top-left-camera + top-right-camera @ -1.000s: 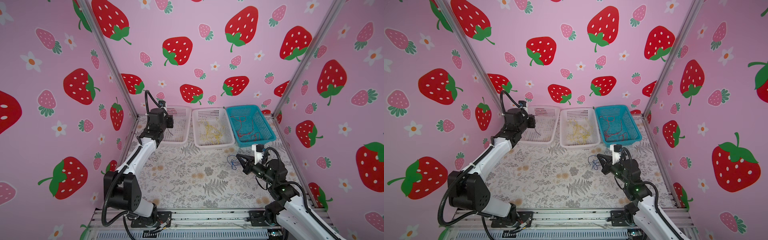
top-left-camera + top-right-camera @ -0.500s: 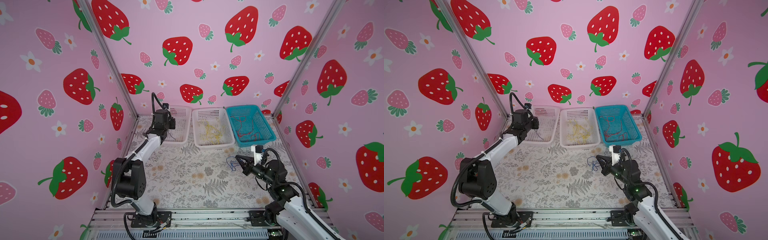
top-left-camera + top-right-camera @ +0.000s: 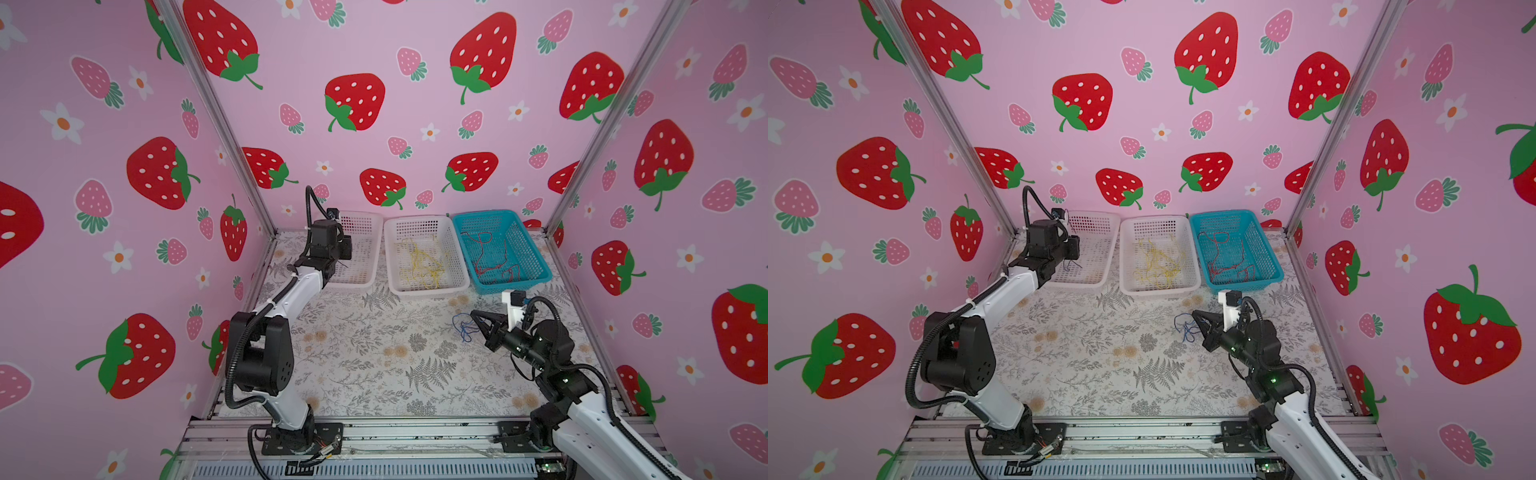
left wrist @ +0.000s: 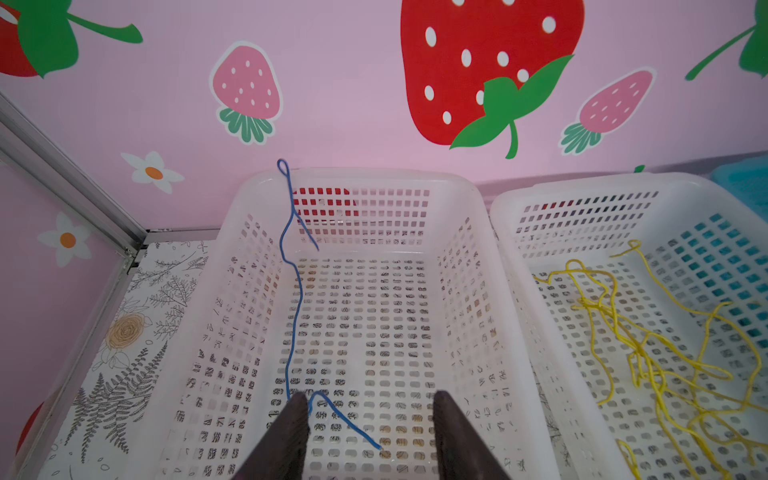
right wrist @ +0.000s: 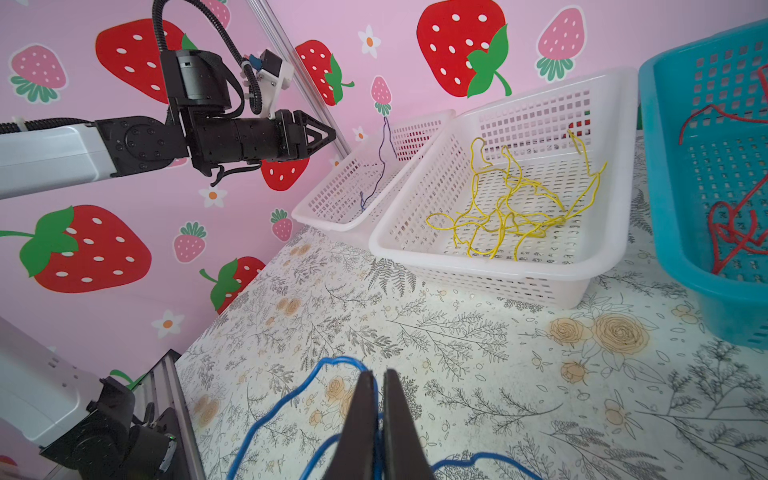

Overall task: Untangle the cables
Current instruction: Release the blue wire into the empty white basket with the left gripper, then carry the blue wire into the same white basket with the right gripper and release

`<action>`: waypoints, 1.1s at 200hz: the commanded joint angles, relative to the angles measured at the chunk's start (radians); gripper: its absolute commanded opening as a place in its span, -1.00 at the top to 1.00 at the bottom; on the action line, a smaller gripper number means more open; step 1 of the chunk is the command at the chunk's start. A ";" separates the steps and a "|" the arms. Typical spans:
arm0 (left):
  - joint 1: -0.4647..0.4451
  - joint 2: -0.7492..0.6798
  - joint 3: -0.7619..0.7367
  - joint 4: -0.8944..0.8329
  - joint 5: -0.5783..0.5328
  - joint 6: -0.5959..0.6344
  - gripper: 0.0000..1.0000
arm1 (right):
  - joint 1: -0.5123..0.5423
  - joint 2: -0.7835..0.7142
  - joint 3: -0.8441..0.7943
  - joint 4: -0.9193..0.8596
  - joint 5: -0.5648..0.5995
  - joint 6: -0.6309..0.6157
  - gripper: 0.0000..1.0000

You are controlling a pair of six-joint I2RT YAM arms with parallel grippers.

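The left end effector (image 4: 369,399) now stands released over the leftmost white basket (image 4: 361,175). Its blue cable (image 4: 296,299) leans from the far rim to the basket floor, brushing one finger. A second ago those jaws were clenched, so one strand looks sorted. The right end effector (image 5: 377,378), unchanged, stays clenched on the remaining blue cables (image 5: 266,419) well above the surface (image 5: 498,353).

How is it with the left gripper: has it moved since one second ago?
Yes. In both top views the left gripper has moved lower over the leftmost white basket, and its jaws have opened.
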 commanded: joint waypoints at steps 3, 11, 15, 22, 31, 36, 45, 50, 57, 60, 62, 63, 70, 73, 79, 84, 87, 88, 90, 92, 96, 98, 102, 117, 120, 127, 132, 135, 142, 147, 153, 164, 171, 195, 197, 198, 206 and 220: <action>0.004 -0.035 0.030 -0.004 0.028 -0.028 -0.10 | 0.008 0.006 0.001 0.020 0.001 -0.002 1.00; 0.004 -0.054 0.027 -0.003 0.034 -0.043 -0.14 | 0.007 0.012 0.006 0.014 0.005 -0.005 1.00; 0.004 -0.064 0.027 -0.003 0.036 -0.050 -0.15 | 0.007 0.017 0.009 0.013 0.005 -0.007 1.00; 0.005 -0.085 0.026 -0.005 0.044 -0.070 -0.18 | 0.008 0.023 0.014 0.015 0.002 -0.006 1.00; 0.006 -0.116 0.017 0.002 0.058 -0.095 -0.23 | 0.008 0.029 0.025 0.017 -0.001 -0.003 1.00; 0.006 -0.135 0.012 0.008 0.067 -0.110 -0.25 | 0.008 0.034 0.033 0.017 0.000 -0.001 1.00; 0.006 -0.170 0.001 0.017 0.080 -0.136 -0.30 | 0.009 0.043 0.049 0.012 0.009 0.004 1.00; 0.006 -0.188 -0.004 0.018 0.085 -0.151 -0.33 | 0.010 0.051 0.062 0.005 0.015 0.007 1.00; 0.006 -0.214 -0.009 0.018 0.091 -0.172 -0.37 | 0.012 0.062 0.084 -0.004 0.018 0.006 1.00; 0.006 -0.224 -0.011 0.018 0.094 -0.181 -0.39 | 0.014 0.069 0.092 -0.005 0.018 0.007 1.00; 0.006 -0.231 -0.013 0.017 0.096 -0.187 -0.40 | 0.016 0.073 0.100 -0.007 0.019 0.006 1.00; 0.006 -0.234 -0.014 0.015 0.096 -0.190 -0.40 | 0.016 0.075 0.103 -0.008 0.018 0.006 1.00; 0.006 -0.260 -0.017 0.007 0.096 -0.207 -0.45 | 0.024 0.090 0.129 -0.014 0.023 0.004 1.00; 0.006 -0.271 -0.019 0.003 0.094 -0.214 -0.47 | 0.029 0.097 0.139 -0.018 0.027 0.003 1.00; 0.006 -0.295 -0.026 -0.004 0.087 -0.230 -0.50 | 0.040 0.113 0.163 -0.027 0.036 -0.001 1.00; 0.007 -0.314 -0.032 -0.014 0.080 -0.242 -0.53 | 0.050 0.127 0.187 -0.035 0.042 -0.008 1.00; 0.006 -0.325 -0.036 -0.019 0.073 -0.249 -0.55 | 0.057 0.136 0.199 -0.039 0.048 -0.012 1.00; 0.006 -0.327 -0.038 -0.022 0.072 -0.252 -0.55 | 0.059 0.139 0.203 -0.041 0.050 -0.013 1.00; 0.006 -0.337 -0.041 -0.027 0.068 -0.258 -0.56 | 0.065 0.145 0.211 -0.043 0.053 -0.016 1.00; 0.007 -0.345 -0.044 -0.030 0.062 -0.261 -0.57 | 0.069 0.151 0.220 -0.046 0.057 -0.019 1.00; 0.006 -0.356 -0.052 -0.039 0.051 -0.270 -0.60 | 0.078 0.165 0.238 -0.051 0.063 -0.024 1.00; 0.006 -0.366 -0.056 -0.042 0.046 -0.276 -0.61 | 0.084 0.172 0.247 -0.054 0.067 -0.027 1.00; 0.006 -0.383 -0.067 -0.050 0.035 -0.287 -0.64 | 0.094 0.185 0.265 -0.058 0.077 -0.032 1.00; 0.006 -0.448 -0.116 -0.076 -0.008 -0.323 -0.80 | 0.126 0.236 0.323 -0.065 0.099 -0.043 1.00; 0.006 -0.464 -0.127 -0.079 -0.019 -0.328 -0.87 | 0.132 0.248 0.335 -0.066 0.102 -0.044 1.00; 0.006 -0.498 -0.157 -0.096 -0.043 -0.347 -0.99 | 0.147 0.275 0.364 -0.066 0.111 -0.048 1.00; 0.006 -0.521 -0.177 -0.111 -0.061 -0.363 -0.98 | 0.159 0.293 0.385 -0.067 0.118 -0.050 1.00; 0.006 -0.532 -0.190 -0.121 -0.071 -0.371 -0.98 | 0.167 0.310 0.398 -0.069 0.123 -0.052 1.00; 0.007 -0.568 -0.222 -0.142 -0.092 -0.388 -0.98 | 0.186 0.353 0.430 -0.073 0.134 -0.057 1.00; 0.006 -0.592 -0.243 -0.159 -0.107 -0.395 -0.98 | 0.200 0.377 0.455 -0.076 0.141 -0.062 1.00; 0.006 -0.622 -0.269 -0.181 -0.131 -0.403 -0.98 | 0.217 0.403 0.483 -0.078 0.149 -0.067 1.00; 0.006 -0.677 -0.315 -0.216 -0.169 -0.413 -0.97 | 0.248 0.456 0.537 -0.077 0.160 -0.077 1.00; 0.006 -0.712 -0.340 -0.235 -0.189 -0.407 -0.98 | 0.267 0.490 0.573 -0.079 0.169 -0.086 1.00; 0.006 -0.815 -0.404 -0.332 -0.257 -0.409 -0.98 | 0.310 0.611 0.721 -0.097 0.184 -0.105 1.00; 0.005 -0.824 -0.411 -0.338 -0.260 -0.409 -0.98 | 0.313 0.621 0.733 -0.098 0.183 -0.106 1.00; 0.004 -0.829 -0.414 -0.341 -0.261 -0.410 -0.98 | 0.314 0.627 0.738 -0.099 0.183 -0.106 1.00; 0.004 -0.865 -0.439 -0.365 -0.266 -0.421 -0.98 | 0.322 0.668 0.788 -0.102 0.184 -0.108 1.00; 0.004 -0.943 -0.482 -0.397 -0.260 -0.439 -0.98 | 0.332 0.752 0.868 -0.105 0.174 -0.109 1.00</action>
